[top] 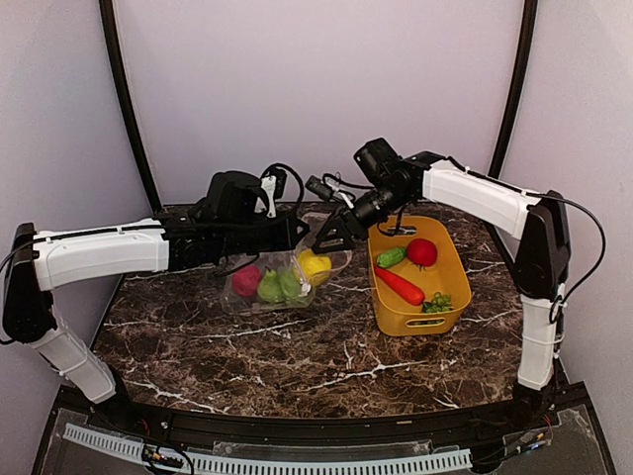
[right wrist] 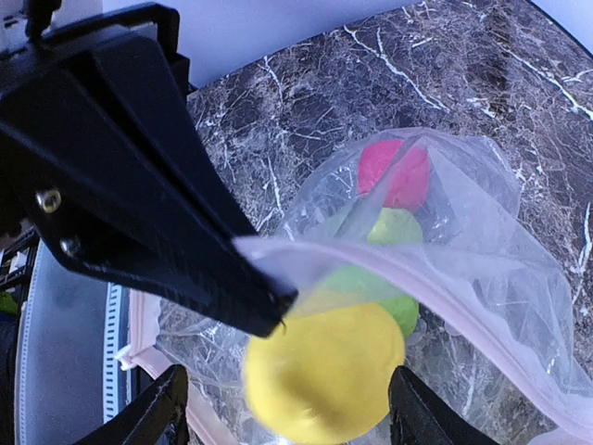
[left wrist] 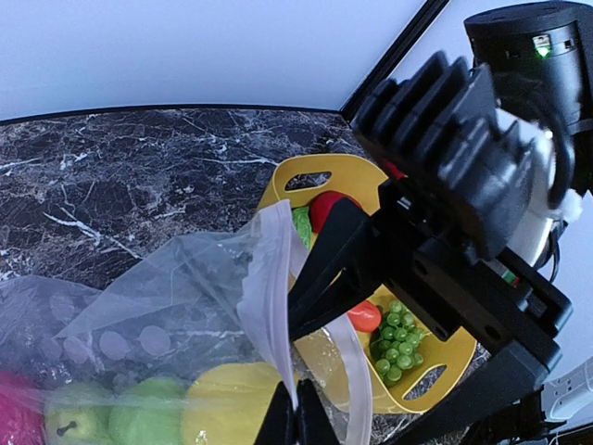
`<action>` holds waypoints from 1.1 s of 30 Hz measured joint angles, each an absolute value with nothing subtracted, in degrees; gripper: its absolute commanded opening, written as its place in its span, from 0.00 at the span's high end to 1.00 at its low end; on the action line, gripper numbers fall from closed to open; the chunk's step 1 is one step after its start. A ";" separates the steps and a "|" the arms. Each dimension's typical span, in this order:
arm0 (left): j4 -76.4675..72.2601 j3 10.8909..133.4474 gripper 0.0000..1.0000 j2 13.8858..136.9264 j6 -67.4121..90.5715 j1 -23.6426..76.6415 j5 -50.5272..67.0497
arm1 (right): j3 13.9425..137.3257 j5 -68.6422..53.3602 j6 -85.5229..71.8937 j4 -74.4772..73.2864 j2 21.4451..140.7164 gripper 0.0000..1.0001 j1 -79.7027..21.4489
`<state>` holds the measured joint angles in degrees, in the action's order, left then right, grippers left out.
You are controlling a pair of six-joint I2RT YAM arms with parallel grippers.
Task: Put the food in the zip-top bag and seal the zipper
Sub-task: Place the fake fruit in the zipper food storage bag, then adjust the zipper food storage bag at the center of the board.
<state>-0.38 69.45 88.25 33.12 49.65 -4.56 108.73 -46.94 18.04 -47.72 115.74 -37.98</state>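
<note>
Starting at the left gripper [left wrist: 295,422], the jaws were found pressed together on the zipper [left wrist: 264,297]. One lip of the bag [left wrist: 139,306] was pinched and raised off the table [left wrist: 111,185], so that the mouth stood open toward the right arm. The right gripper [right wrist: 289,400] was positioned over that mouth with its fingers [right wrist: 167,413] well apart. The yellow fruit [right wrist: 324,371] was seen between and below them, blurred, with a gap on one side, and was judged not to be clamped. Deeper in the bag, green fruits [right wrist: 394,227] and a red one [right wrist: 394,171] were resting on the table. In the top view the bag was located between the arms, just beside the basket [top: 415,323]. A cucumber [top: 390,257], a tomato [top: 422,252], a pepper [top: 399,285] and grapes [top: 436,302] were lying in the basket, not yet transferred.

The bag film was judged thin, limp and slippery, and sagging was to be expected wherever it was unsupported. Hold should therefore be taken on the zipper, its stiffest part, and not on the film.

The toys were judged light, hard and smooth. Round ones were considered liable to roll or slip out of a grip, so a hold across the widest part was advised. The pepper and cucumber were best taken across the short axis, near mid-length.

For sealing, both lips were to be pinched flat together at one end.
</note>
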 measured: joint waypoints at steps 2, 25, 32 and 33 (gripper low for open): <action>-0.32 69.45 0.99 88.25 33.23 49.65 -4.51 | 109.65 -45.89 17.93 -47.68 115.57 0.27 -38.76; 0.34 69.45 0.99 87.81 32.53 49.50 -6.44 | 103.15 -29.74 8.32 -46.54 112.81 1.00 -38.20; 6.31 71.48 0.99 84.53 26.79 49.12 -11.27 | 108.90 -32.82 8.40 -46.11 106.98 1.00 -38.11; 6.94 71.79 0.99 83.81 26.02 48.88 -11.94 | 109.21 -32.99 8.58 -46.24 106.30 1.00 -38.11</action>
